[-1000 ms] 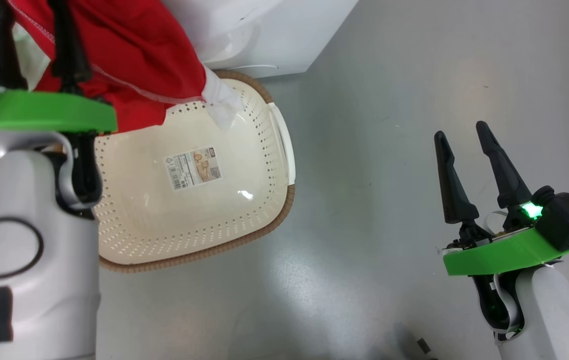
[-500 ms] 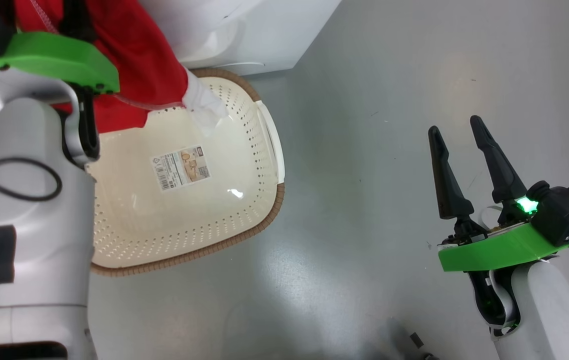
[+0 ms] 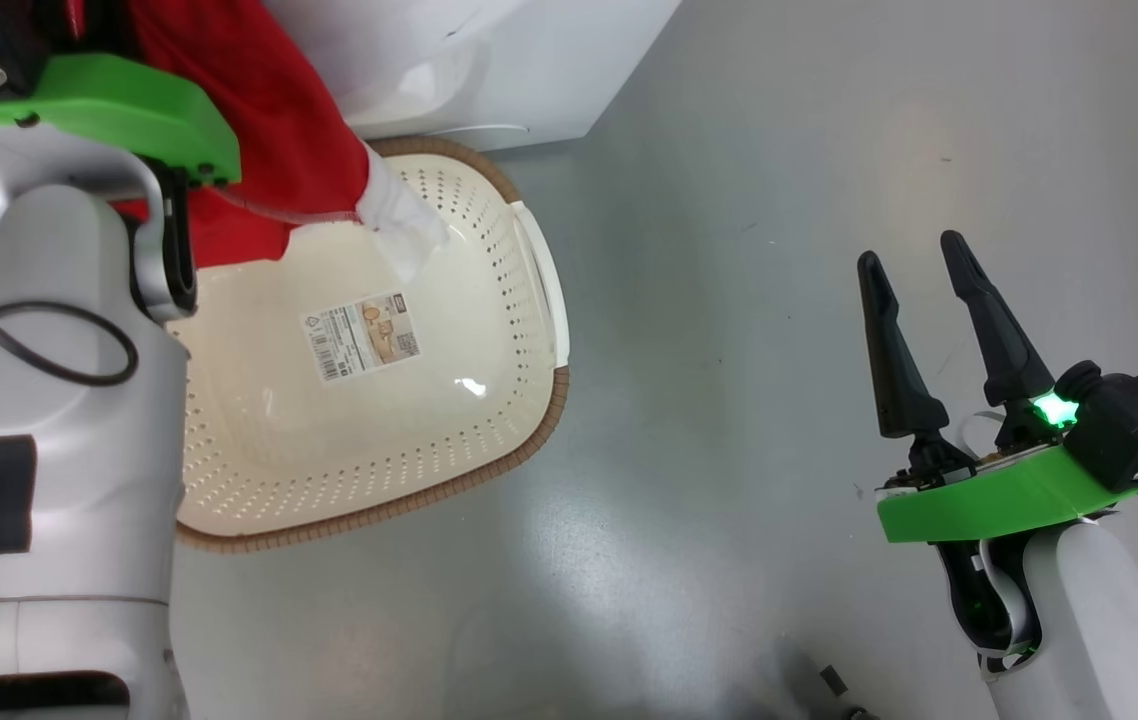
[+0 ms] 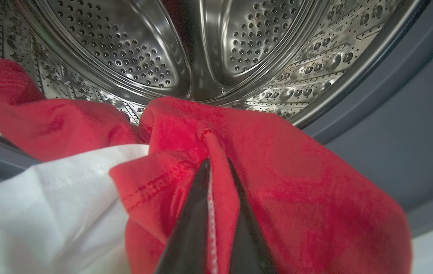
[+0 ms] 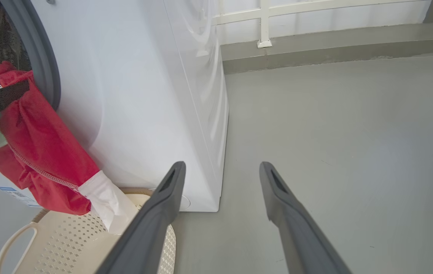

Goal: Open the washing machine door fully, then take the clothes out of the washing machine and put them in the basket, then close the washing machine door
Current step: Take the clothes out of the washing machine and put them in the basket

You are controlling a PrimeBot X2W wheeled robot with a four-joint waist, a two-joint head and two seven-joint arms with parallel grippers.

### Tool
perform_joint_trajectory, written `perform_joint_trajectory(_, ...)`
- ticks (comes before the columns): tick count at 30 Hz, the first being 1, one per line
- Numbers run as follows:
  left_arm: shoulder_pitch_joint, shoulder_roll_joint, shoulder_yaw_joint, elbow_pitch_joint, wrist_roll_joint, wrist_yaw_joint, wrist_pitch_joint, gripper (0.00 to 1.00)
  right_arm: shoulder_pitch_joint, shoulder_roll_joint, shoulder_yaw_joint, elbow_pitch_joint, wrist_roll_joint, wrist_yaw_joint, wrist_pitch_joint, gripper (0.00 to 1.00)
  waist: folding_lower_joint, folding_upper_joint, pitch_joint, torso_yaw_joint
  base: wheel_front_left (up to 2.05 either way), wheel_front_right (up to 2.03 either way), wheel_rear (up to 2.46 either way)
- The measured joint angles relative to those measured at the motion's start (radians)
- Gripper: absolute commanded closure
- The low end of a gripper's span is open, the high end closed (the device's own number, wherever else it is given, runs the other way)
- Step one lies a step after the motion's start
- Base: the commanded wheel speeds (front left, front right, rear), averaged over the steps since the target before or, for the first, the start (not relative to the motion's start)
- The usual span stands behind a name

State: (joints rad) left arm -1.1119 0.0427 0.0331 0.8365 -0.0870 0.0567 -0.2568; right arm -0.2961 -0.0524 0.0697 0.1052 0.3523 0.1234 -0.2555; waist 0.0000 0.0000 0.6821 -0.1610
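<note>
The clothes [image 4: 277,171], a bright red garment with a white cloth piece [image 3: 404,235] at its end, lie half out of the washing machine [image 5: 144,95]. In the left wrist view the red fabric is heaped over the grey rubber ring [image 4: 391,114] at the mouth of the steel drum [image 4: 144,57], across the lower half of the frame. In the head view it hangs down at the upper left, its white end dangling over the far part of the basket [image 3: 556,405]; whether it touches the basket I cannot tell. The left gripper [image 4: 217,167] is pinched narrow on a stitched fold of the red fabric. The right gripper [image 3: 914,255] stands wide and holds nothing, at the lower right over the bare grey floor [image 3: 779,300], well apart from the basket. This looks like the unloading step, with the garment gripped but not yet in the basket. The next move probably calls for drawing the fabric clear of the ring without snagging, carrying it over the middle of the basket, then letting go.
</note>
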Motion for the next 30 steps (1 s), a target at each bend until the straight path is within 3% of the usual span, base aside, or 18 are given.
perform_joint_trajectory(7,0.029,-0.005,0.018,-0.108,-0.017,-0.016,0.000,1.00,0.000,0.000,-0.004,0.000,0.000,0.000,0.000,0.00,0.0000,0.0000,-0.004,0.010,0.00,0.00,0.00)
perform_joint_trajectory(12,0.140,-0.015,0.025,-0.226,-0.041,-0.046,0.000,1.00,0.000,0.000,-0.007,-0.001,0.000,0.000,0.000,0.00,0.0000,0.0000,-0.011,0.019,0.00,0.00,0.00)
perform_joint_trajectory(19,0.294,-0.020,-0.002,-0.378,-0.104,-0.050,0.000,1.00,0.000,0.000,-0.014,-0.001,0.000,0.000,0.000,0.00,0.0000,0.0000,-0.018,0.033,0.00,0.00,0.00)
perform_joint_trajectory(30,0.505,-0.017,-0.087,-0.436,-0.159,-0.038,0.000,1.00,0.000,0.000,-0.018,-0.001,-0.001,0.000,0.000,0.00,0.0000,0.0000,-0.025,0.044,0.00,0.00,0.00)
